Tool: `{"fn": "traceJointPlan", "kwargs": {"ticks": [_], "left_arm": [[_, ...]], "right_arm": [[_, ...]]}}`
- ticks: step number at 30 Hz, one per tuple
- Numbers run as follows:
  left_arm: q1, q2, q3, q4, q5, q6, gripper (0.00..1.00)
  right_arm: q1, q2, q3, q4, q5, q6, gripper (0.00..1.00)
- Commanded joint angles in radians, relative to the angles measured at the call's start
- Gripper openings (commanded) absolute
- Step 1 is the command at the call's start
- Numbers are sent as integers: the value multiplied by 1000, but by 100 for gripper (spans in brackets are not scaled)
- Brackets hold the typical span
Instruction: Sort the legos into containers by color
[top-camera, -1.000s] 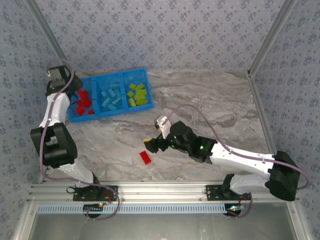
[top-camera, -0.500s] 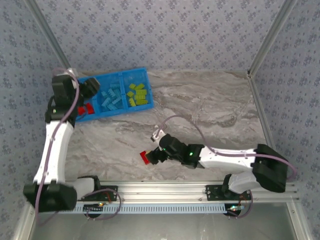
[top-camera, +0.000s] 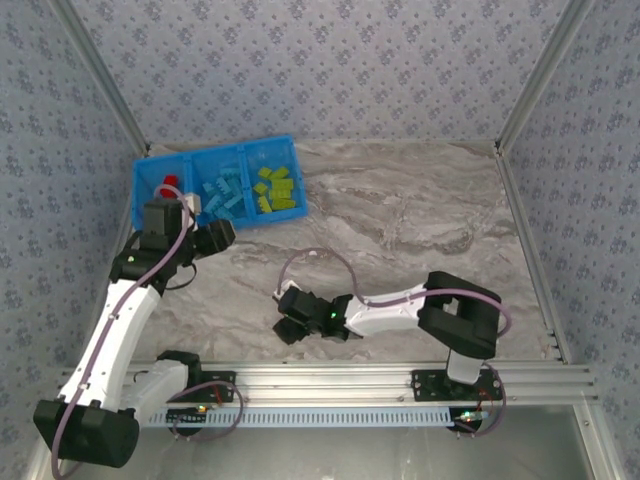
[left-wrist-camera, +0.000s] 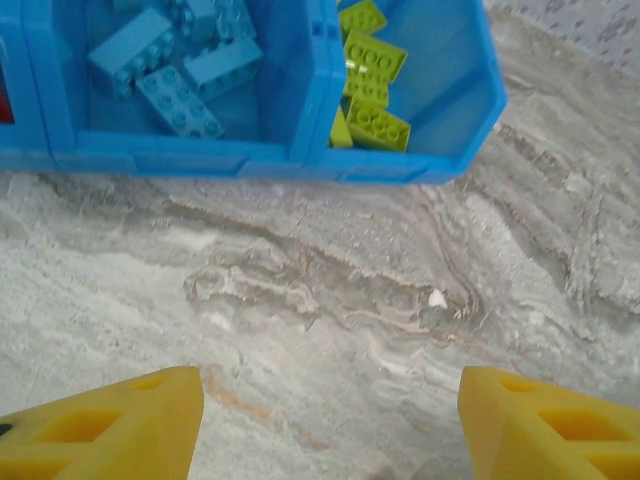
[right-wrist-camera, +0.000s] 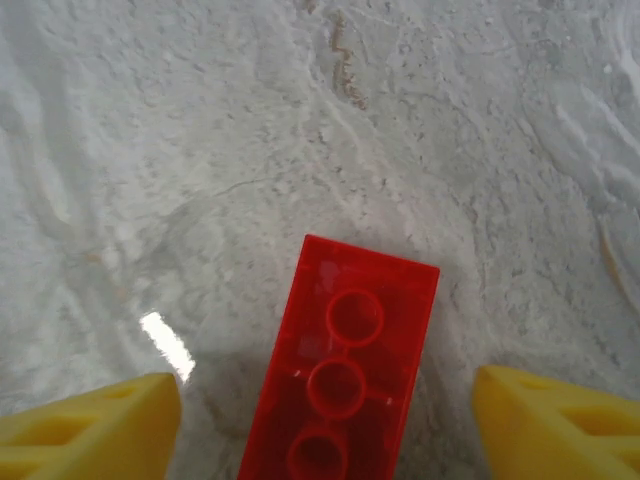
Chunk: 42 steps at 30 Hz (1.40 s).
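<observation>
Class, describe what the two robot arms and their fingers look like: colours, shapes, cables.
Both the left arm and right arm have white links with bulky black joints. A pale lilac cable loops along each. The fingers are yellow wedges with recessed hollows.

Work cell surroundings
We are viewing a grey marbled table top (top-camera: 420, 230) lying flat, patterned blue-grey wall panels (top-camera: 330, 60) standing around it, and an aluminium rail (top-camera: 330, 381) running along its near edge.
</observation>
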Motion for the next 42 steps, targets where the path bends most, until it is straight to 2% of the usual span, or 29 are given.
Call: {"fn": "traceJointPlan", "kwargs": {"ticks": [1, 3, 6, 8, 11, 16, 22, 25, 28, 30, 33, 39, 42], "left_arm": [[-4, -8, 22, -50, 29, 31, 69], [-2, -4, 31, -65, 51, 38, 69], [-1, -5, 32, -53, 117, 19, 68], [0, 0, 31, -34, 231, 1, 67], [-19, 21, 32, 12, 419, -26, 65], [-142, 47, 34, 107, 516, -99, 65], [-329, 145, 46, 257, 553, -139, 69], [-368, 180, 44, 273, 458, -154, 70], [-395, 215, 21, 370, 483, -213, 69], [-418, 243, 34, 378, 481, -222, 69], [-438, 270, 36, 433, 492, -263, 61], [-453, 281, 41, 440, 522, -268, 27], [-452, 265, 37, 450, 532, -270, 14]], "right_arm": [[16, 48, 52, -63, 122, 74, 61], [19, 40, 36, -68, 136, 91, 48], [29, -10, -18, -47, 133, 97, 36], [29, -78, -65, -26, 128, 97, 30], [11, -238, -167, 85, 105, 80, 29], [-48, -487, -271, 224, 80, -46, 29], [-137, -642, -280, 262, 3, -165, 29], [-145, -686, -266, 264, -23, -199, 29], [-144, -703, -256, 261, -30, -223, 29], [-144, -711, -252, 263, -39, -232, 29], [-142, -714, -250, 277, -39, -246, 29], [-145, -714, -244, 280, 8, -263, 28], [-147, -704, -238, 271, 12, -266, 30]]}}
